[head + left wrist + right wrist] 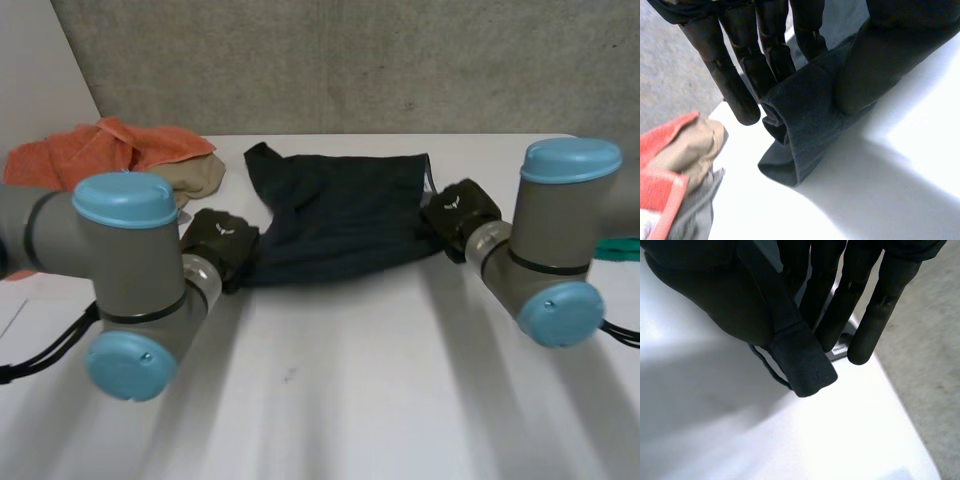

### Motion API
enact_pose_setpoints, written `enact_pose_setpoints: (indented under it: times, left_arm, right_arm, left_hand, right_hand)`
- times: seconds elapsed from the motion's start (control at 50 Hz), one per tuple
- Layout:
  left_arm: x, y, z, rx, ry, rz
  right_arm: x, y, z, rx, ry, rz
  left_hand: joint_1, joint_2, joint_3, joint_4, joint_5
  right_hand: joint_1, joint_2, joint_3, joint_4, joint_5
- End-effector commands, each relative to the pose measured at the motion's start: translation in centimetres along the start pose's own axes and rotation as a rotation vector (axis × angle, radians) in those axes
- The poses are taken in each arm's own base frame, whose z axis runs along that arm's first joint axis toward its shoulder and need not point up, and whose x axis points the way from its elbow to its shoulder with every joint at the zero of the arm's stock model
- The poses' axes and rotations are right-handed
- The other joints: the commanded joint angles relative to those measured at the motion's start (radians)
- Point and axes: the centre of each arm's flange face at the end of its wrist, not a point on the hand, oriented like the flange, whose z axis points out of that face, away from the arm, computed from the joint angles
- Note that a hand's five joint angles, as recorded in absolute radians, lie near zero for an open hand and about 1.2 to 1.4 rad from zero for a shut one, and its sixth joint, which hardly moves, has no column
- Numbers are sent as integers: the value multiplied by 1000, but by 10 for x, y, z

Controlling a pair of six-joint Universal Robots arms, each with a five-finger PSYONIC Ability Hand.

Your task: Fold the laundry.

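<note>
Pinching a left corner of the dark navy fabric garment (340, 215) between thumb and fingers, the left hand (745, 80) holds it over the white table (350, 400). The right hand (865, 315) pinches its right edge likewise. The pale emblems (221, 229) on the hands are unreadable.

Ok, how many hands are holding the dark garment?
2: the left hand pinches the dark garment at its left corner, the right hand at its right corner.

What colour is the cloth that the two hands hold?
Dark navy, plain, with no pattern. The head view shows the cloth best.
</note>
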Motion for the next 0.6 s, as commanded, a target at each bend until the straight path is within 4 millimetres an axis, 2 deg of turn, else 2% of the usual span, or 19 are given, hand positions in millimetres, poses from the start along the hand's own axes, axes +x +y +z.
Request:
enact_pose_setpoints:
  times: [0.02,0.12,0.14,0.22,0.26,0.36,0.38,0.42,0.44,0.5,0.6]
  left_arm:
    - [-9,-7,-50,-62,26,20]
    - [0,6,-89,-157,108,90]
    - [8,10,-106,-203,166,143]
    - [28,19,-143,-270,318,248]
    - [32,18,-148,-258,345,257]
    - [27,9,-129,-159,277,218]
    - [21,5,-120,-125,239,203]
    - [16,2,-111,-91,203,192]
    - [13,-2,-106,-69,183,187]
    - [7,-20,-88,39,131,185]
    - [8,-46,-42,232,162,190]
  right_arm:
    - [-9,10,-47,-155,-143,-62]
    - [-14,14,-86,-249,-235,-105]
    - [-16,15,-101,-274,-268,-128]
    - [-21,21,-128,-295,-320,-200]
    - [-22,26,-134,-307,-330,-216]
    - [-31,37,-136,-316,-341,-227]
    - [-32,38,-134,-304,-325,-228]
    - [-34,39,-131,-285,-305,-230]
    - [-35,38,-130,-275,-298,-233]
    - [-35,38,-125,-245,-265,-236]
    - [-35,37,-122,-220,-239,-238]
  left_hand:
    - [262,196,201,193,227]
    - [262,196,201,193,227]
    - [262,196,201,193,227]
    - [262,196,201,193,227]
    - [262,196,201,193,227]
    - [262,196,201,193,227]
    - [-145,-211,-206,-213,-180]
    - [-543,-609,-604,-612,-578]
    - [-632,-698,-693,-701,-667]
    - [-671,-737,-732,-740,-706]
    - [-636,-702,-697,-705,-671]
  right_hand:
    - [288,215,205,198,209]
    - [288,215,205,198,209]
    - [288,215,205,198,209]
    - [288,215,205,198,209]
    - [288,215,205,198,209]
    - [288,215,205,198,209]
    - [288,215,205,198,209]
    - [288,215,205,198,209]
    - [288,215,205,198,209]
    - [288,215,205,198,209]
    - [288,215,205,198,209]
